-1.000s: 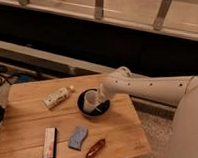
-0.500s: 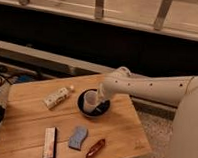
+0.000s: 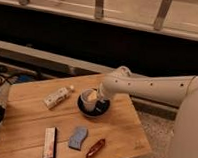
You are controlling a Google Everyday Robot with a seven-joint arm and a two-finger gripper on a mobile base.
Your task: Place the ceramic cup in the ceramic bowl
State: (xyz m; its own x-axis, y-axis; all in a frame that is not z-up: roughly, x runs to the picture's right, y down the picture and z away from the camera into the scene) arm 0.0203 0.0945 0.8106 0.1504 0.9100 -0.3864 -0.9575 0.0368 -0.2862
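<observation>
On the wooden table [image 3: 30, 125], a pale patterned box [image 3: 57, 96] is seen at the left, with a flat bar [image 3: 50, 142], a blue pad [image 3: 79, 137] and a red packet [image 3: 95, 149] laid nearer the front edge. Right of the box, the ceramic cup [image 3: 87, 99] is seen upright within the rim of the ceramic bowl [image 3: 97, 111]. The gripper [image 3: 97, 95] is placed at the cup's right side; whether the cup is held cannot be told.
</observation>
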